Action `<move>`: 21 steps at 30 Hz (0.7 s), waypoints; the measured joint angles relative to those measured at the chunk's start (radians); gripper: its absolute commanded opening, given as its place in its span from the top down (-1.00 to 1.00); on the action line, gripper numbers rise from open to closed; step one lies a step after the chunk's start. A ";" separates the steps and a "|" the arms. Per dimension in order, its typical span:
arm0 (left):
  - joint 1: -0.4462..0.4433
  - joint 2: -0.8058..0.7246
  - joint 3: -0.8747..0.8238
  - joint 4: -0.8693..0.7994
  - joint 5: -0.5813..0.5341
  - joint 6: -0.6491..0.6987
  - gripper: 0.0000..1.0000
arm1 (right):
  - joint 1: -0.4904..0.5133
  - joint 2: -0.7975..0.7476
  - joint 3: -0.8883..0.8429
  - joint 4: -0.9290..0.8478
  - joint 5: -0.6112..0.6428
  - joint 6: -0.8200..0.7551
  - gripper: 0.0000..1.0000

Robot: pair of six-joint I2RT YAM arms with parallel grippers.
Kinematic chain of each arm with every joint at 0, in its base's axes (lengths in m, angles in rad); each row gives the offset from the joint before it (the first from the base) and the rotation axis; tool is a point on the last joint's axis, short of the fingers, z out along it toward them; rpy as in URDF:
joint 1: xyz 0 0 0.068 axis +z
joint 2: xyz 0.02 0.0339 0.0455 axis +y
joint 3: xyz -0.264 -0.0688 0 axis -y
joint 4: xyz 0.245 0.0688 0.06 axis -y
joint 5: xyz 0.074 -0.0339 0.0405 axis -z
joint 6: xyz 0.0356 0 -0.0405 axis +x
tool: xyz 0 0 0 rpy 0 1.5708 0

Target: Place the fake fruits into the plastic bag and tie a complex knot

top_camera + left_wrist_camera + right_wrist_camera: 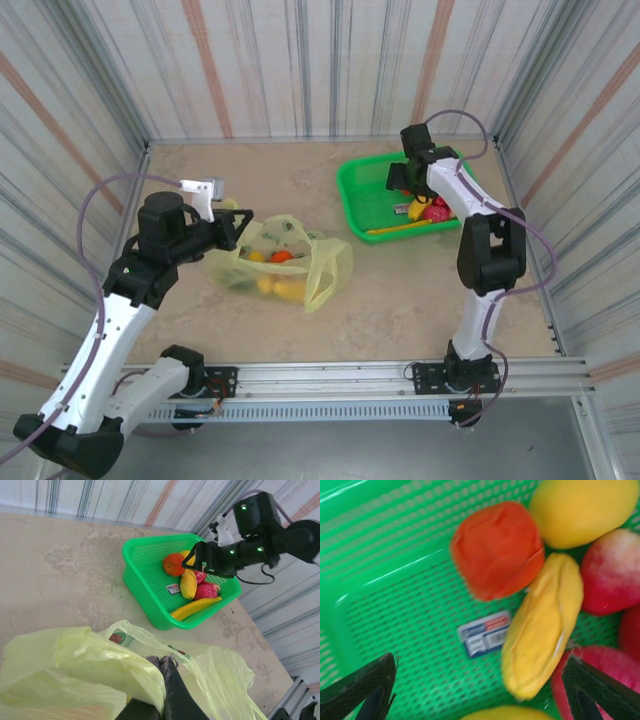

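Basket (362, 190): bright green plastic with little holes, at the far right of the table.
Sticker (484, 632): white and blue, flat on the basket floor.
Table (300, 170): sandy brown.
Walls (300, 60): grey, white and orange stripes.
Rail (330, 375): silver, along the near edge.

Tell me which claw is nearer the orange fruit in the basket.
Right. The right claw hangs open over the basket, just above the orange fruit; the left claw is far off, shut on the plastic bag.

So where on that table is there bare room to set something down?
Bare tabletop lies between the plastic bag and the green basket, behind the bag toward the far-left corner, and in front of the bag. The basket's right side is crowded with fake fruits.
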 measured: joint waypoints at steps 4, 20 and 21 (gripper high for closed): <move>0.000 0.000 0.000 0.000 0.000 0.000 1.00 | -0.009 0.127 0.151 -0.018 0.056 -0.043 -0.84; 0.000 0.000 0.008 -0.002 0.000 -0.008 1.00 | -0.016 0.446 0.479 -0.140 0.095 -0.130 -0.71; 0.000 0.000 0.008 -0.003 0.000 -0.008 1.00 | -0.016 0.455 0.479 -0.149 0.090 -0.130 -0.67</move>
